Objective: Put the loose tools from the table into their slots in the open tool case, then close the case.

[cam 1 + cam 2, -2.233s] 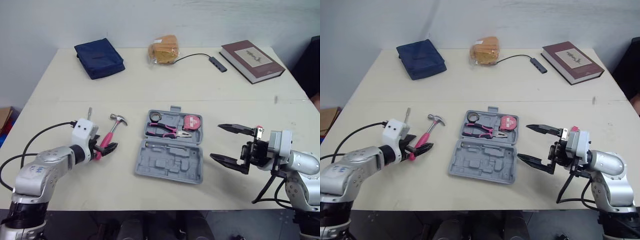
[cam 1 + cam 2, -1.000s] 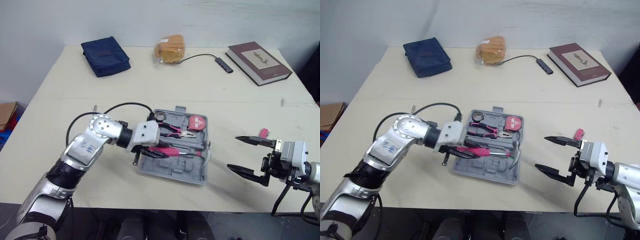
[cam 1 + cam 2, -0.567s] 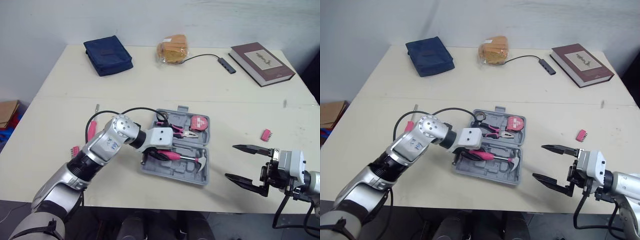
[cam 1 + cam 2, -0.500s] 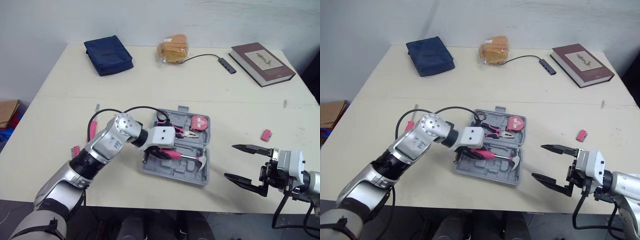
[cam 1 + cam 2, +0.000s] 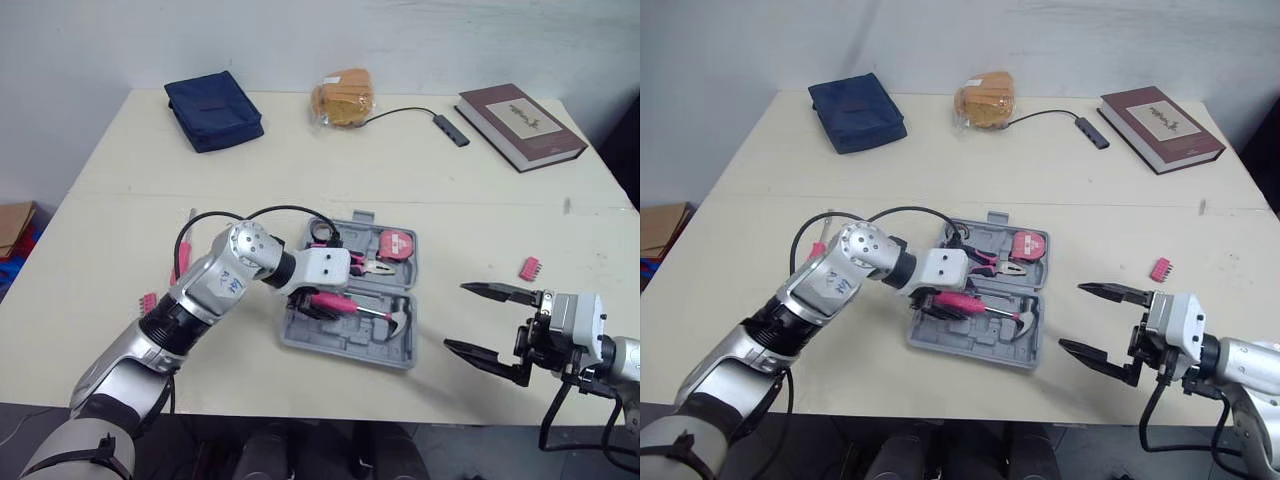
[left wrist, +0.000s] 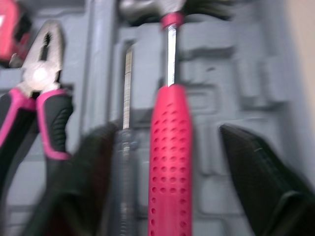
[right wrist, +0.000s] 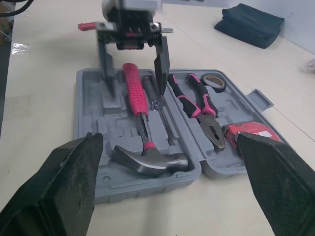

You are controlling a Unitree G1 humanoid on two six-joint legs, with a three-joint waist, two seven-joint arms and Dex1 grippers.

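1. Beige surface (image 5: pixel 120 200) carries a grey plastic tool case (image 5: pixel 345 338), lying open near the front edge.
2. Pink-handled steel hammer (image 7: pixel 135 101) lies in the case's near half, beside a thin screwdriver (image 7: pixel 158 105).
3. Left gripper (image 5: pixel 318 300) hangs over the hammer's handle, jaws open, one finger either side.
4. Pink-and-black pliers (image 5: pixel 345 262) and a red tape measure (image 5: pixel 397 245) sit in the far half.
5. Right gripper (image 5: pixel 457 317) hovers right of the case, jaws wide open, empty.
6. Small pink bit holder (image 5: pixel 529 267) lies loose on the surface beyond it.
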